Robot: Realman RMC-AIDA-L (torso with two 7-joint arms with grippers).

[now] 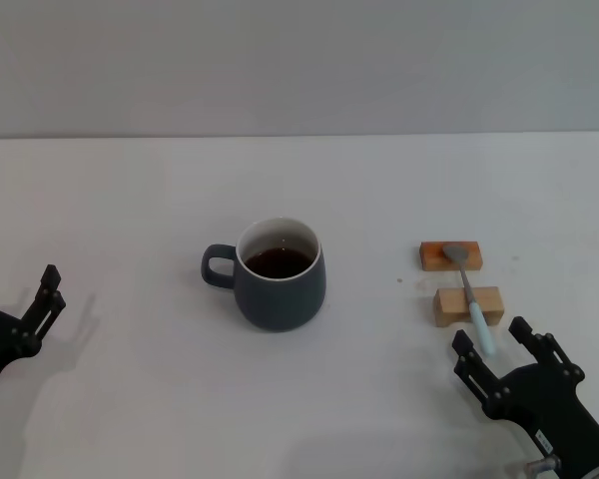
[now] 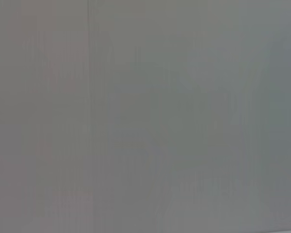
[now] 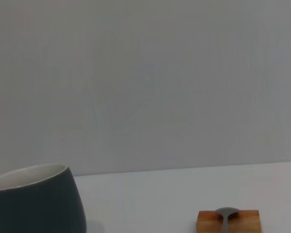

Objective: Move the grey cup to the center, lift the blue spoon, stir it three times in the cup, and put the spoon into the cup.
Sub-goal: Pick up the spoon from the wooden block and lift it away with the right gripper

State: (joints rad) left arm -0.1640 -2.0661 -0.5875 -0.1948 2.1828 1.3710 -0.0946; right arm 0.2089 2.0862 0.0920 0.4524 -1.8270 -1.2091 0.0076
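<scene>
The cup [image 1: 279, 275] sits near the middle of the white table [image 1: 130, 200], handle pointing to the robot's left, dark liquid showing inside its white interior. Over on the right, the spoon [image 1: 468, 292] lies across two small wooden blocks [image 1: 467, 305]: its grey bowl rests on the far, redder block [image 1: 450, 255], its stem crosses the nearer, paler one, and the pale blue handle tip pokes out toward the robot. Right gripper [image 1: 499, 345] is low at the near right of the table, just behind that handle tip, fingers spread apart with nothing between them and the handle end lying close to the gap. Left gripper [image 1: 46, 295] is out at the far left edge, well apart from the cup, its two fingers spread wide apart and holding nothing. The right wrist camera catches the cup's rim [image 3: 31, 201] and the spoon bowl [image 3: 226, 212] on its block. The left wrist camera shows only blank grey.
</scene>
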